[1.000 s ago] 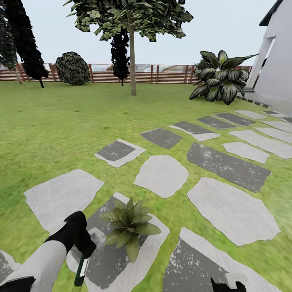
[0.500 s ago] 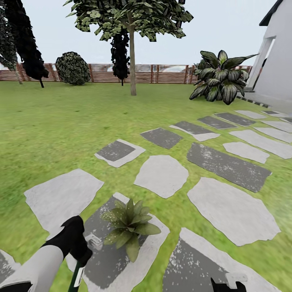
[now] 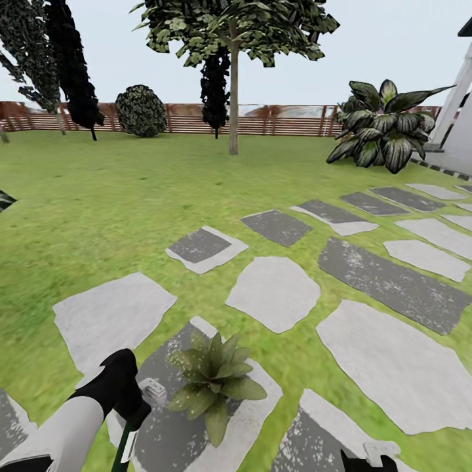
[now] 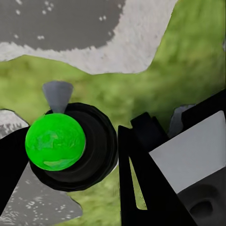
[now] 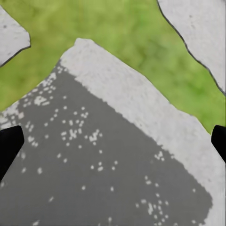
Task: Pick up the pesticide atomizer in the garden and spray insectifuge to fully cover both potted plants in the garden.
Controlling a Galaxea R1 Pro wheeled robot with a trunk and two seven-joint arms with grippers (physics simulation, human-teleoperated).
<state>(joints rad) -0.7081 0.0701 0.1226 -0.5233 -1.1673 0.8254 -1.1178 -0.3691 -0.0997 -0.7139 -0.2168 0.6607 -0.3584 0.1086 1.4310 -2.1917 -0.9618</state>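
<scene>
In the head view the left gripper (image 3: 134, 408) is low at the left, its black body at the end of a white forearm, and it is closed around the spray bottle (image 3: 126, 446). The dark-green body of the bottle with its pale label points down toward the lower edge, and the white piece on the side of the plant is part of the gripper. In the left wrist view the bottle (image 4: 55, 141) is seen end-on as a bright green disc inside a black ring, with a black finger (image 4: 141, 174) close beside it and grass and stone under it.

Just beside the gripper, 1 potted plant (image 3: 215, 380) stands on a stepping stone (image 3: 164, 432) that is dark grey in the middle and pale at the rim. Its pointed speckled leaves spread wide and hide the pot.

The right gripper (image 3: 369, 459) shows at the lower edge, at the right, only a small black and white part of it. In the right wrist view the 2 dark fingertips (image 5: 9, 146) are at opposite edges, far from each other, with nothing between them, so this gripper is open above another grey stone (image 5: 108, 169).

More flat stones (image 3: 275, 292) run across the lawn (image 3: 98, 203) toward the right. Behind stand a tree (image 3: 233, 85), a round dark bush (image 3: 141, 110), a large broad-leaved plant (image 3: 383, 128) and a brown slatted fence (image 3: 288, 121)
</scene>
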